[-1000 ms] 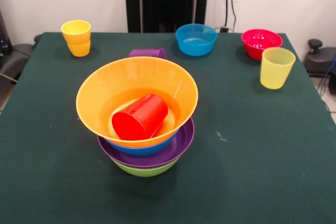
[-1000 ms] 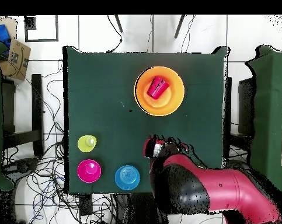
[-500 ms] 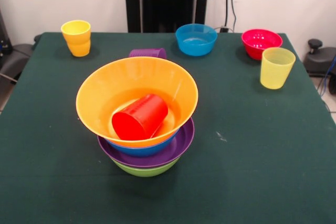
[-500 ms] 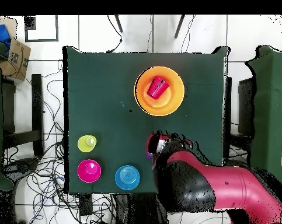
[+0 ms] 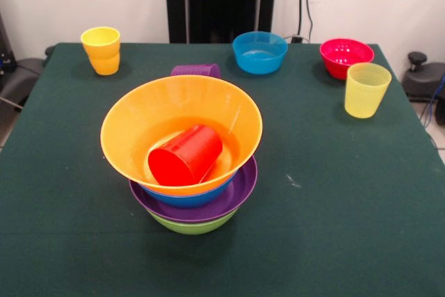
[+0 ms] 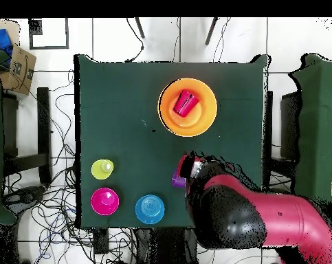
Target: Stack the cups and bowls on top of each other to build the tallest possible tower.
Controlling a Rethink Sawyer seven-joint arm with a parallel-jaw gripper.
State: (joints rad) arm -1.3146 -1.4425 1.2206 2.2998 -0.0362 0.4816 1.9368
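The tower [image 5: 193,203] stands mid-table: green bowl at the bottom, then purple, blue and the wide orange bowl [image 5: 135,116] on top. A red cup [image 5: 184,156] lies on its side inside the orange bowl. Behind the tower lies a purple cup [image 5: 196,70]. An orange-yellow cup [image 5: 102,50], a small blue bowl [image 5: 260,52], a red-pink bowl [image 5: 345,55] and a pale yellow cup [image 5: 366,90] stand along the far side. Only the overhead view shows the gripper [image 6: 187,166], at the arm's end just beside the purple cup [image 6: 177,181]. Its jaws are open.
The bulky red arm [image 6: 251,220] covers the table's bottom right corner in the overhead view. A cardboard box [image 6: 16,60] sits off the table at upper left, and cables trail over the floor around the table [image 6: 113,103].
In the overhead view the arm's end has shifted slightly right and up, uncovering more of the purple cup. Cups, bowls and tower have not moved.
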